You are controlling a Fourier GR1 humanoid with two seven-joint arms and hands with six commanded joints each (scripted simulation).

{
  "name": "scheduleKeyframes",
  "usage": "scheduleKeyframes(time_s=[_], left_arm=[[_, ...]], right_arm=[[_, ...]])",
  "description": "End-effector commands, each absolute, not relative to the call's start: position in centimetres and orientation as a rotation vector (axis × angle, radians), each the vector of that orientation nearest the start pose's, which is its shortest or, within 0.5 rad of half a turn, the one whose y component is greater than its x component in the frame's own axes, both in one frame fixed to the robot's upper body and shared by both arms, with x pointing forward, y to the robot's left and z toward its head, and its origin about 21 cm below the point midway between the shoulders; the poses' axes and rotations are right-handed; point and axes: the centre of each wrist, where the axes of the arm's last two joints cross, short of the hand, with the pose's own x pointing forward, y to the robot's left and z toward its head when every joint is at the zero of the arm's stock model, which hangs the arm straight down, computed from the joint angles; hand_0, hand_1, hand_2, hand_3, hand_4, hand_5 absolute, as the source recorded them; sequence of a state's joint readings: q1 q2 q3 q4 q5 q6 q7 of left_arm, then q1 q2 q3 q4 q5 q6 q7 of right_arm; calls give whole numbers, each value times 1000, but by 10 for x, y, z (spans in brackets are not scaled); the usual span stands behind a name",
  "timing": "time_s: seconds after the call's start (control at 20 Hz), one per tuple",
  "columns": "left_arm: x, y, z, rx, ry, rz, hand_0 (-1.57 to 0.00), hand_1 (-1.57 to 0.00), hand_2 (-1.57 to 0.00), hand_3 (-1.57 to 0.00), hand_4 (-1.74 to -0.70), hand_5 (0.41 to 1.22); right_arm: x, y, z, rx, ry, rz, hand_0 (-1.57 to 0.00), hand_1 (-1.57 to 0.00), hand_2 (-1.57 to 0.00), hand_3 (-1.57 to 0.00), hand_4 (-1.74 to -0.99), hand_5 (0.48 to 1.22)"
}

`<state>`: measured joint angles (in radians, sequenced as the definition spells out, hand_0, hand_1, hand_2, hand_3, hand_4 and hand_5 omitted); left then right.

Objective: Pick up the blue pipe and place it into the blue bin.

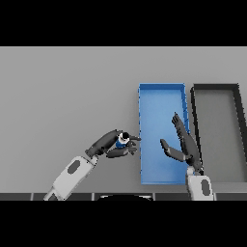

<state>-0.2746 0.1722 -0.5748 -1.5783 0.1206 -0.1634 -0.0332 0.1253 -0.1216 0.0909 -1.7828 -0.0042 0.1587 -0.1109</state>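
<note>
Gripping one blue pipe (pixel 121 141), the left hand (pixel 116 144) curls round it.
Two bins: blue bin (pixel 143 103) beneath the open right hand (pixel 184 144), dark bin (pixel 237 120) just beyond.

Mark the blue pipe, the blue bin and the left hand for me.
blue pipe (pixel 121 140), head view, on its blue body between the fingers.
blue bin (pixel 161 87), head view, on its far rim.
left hand (pixel 107 143), head view, on the palm, fingers curled round the pipe.
</note>
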Motion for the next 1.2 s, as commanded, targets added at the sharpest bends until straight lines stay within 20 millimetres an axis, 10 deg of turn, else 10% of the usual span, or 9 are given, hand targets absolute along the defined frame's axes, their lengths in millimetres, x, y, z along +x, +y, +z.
scheduleKeyframes(time_s=[0.0, 0.35, 1.15], left_arm=[[260, 111, 44, -570, -1644, -775, -1570, -1570, -1570, -1497, -1741, 1220], [263, 110, 47, -578, -1667, -794, -1571, -1571, -1571, -1488, -1741, 1221], [260, 111, 44, -597, -1671, -840, -1571, -1571, -1571, -1540, -1740, 1221]], right_arm=[[216, -248, 37, 170, -1756, 278, 1, 1, 1, 1, -1212, 589], [235, -230, 124, 473, -1723, 643, 1, 1, 1, 1, -1314, 500], [276, -128, 154, 667, -1620, 1082, 1, 1, 1, 1, -1218, 508]])
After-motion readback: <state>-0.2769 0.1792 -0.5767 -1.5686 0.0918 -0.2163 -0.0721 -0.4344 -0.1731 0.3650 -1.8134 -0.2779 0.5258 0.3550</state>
